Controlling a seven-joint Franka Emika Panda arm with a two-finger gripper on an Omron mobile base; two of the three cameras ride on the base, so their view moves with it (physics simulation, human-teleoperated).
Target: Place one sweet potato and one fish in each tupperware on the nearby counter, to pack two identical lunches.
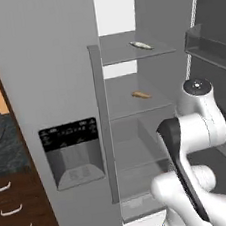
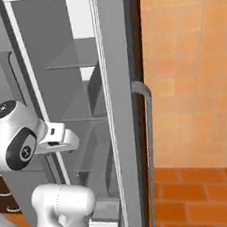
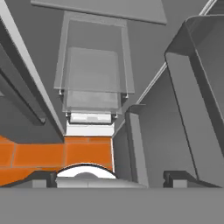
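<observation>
The white robot arm with dark joints (image 1: 190, 150) fills the lower right of the left base view, its gripper (image 3: 109, 177) spread wide, grasping nothing. Above it, in the open grey fridge, a slim silvery fish (image 1: 140, 45) lies on the upper glass shelf and a small orange-brown sweet potato (image 1: 141, 94) on the shelf below. Nothing looks packed yet; judging by this, all picking remains. The speckled black stone counter (image 1: 6, 149) sits at the left edge.

No readable text anywhere; the fridge's dispenser panel (image 1: 69, 135) carries small pale marks, perhaps icons, too blurred to read.
</observation>
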